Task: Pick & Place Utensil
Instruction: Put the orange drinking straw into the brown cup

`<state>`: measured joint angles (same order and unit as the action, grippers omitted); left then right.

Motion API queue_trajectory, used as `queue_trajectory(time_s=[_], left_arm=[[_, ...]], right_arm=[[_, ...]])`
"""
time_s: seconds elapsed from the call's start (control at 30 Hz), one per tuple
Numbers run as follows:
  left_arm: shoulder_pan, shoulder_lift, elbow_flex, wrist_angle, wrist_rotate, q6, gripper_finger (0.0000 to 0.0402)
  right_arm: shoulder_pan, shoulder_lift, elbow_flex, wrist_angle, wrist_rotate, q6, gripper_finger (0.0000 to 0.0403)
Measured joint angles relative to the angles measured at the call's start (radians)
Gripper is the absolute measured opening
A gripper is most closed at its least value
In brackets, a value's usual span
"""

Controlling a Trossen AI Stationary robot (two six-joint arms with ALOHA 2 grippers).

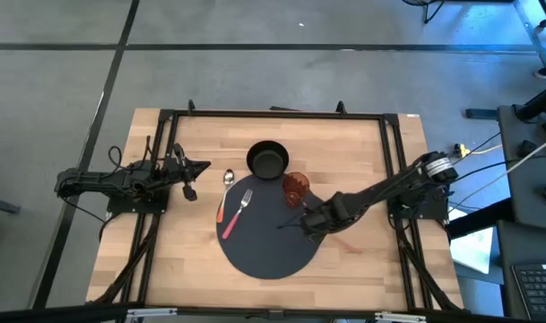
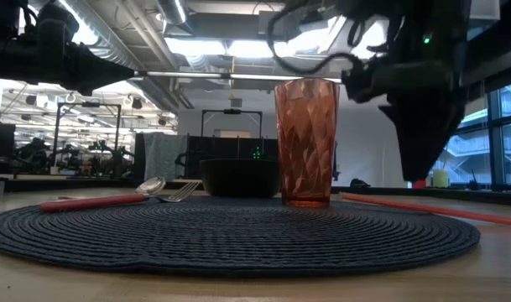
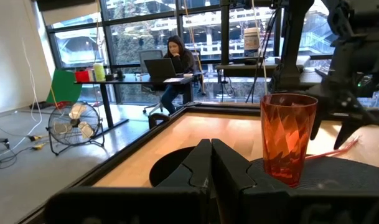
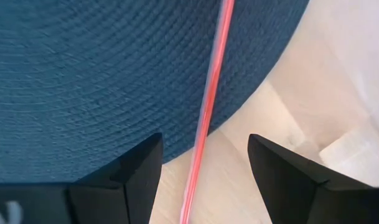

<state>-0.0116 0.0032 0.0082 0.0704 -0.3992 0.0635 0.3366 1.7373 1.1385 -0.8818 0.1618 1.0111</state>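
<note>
Hovering open-fingered, the right hand (image 4: 205, 165) straddles the thin red utensil handle (image 4: 209, 99) lying across the dark round woven placemat's (image 1: 268, 238) right edge; closing off-centre could flick it toward the faceted red plastic tumbler (image 1: 295, 188).

Between my black tool (image 4: 205, 171) tips runs a thin coral-red plastic utensil handle (image 4: 209, 102) over a dark blue-grey ribbed round woven placemat (image 4: 102, 68) and the pale blond wooden surface (image 4: 326, 68), near a faceted translucent red-orange tumbler (image 1: 296, 188) and black round bowl (image 1: 267, 160).
</note>
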Motion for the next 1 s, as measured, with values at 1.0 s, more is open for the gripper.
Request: queue_trajectory(time_s=[1.0], left_arm=[[0.000, 0.000, 0.000, 0.000, 0.008, -0.016, 0.0004]], right_arm=[[-0.034, 0.119, 0.002, 0.053, -0.033, -0.126, 0.0119]])
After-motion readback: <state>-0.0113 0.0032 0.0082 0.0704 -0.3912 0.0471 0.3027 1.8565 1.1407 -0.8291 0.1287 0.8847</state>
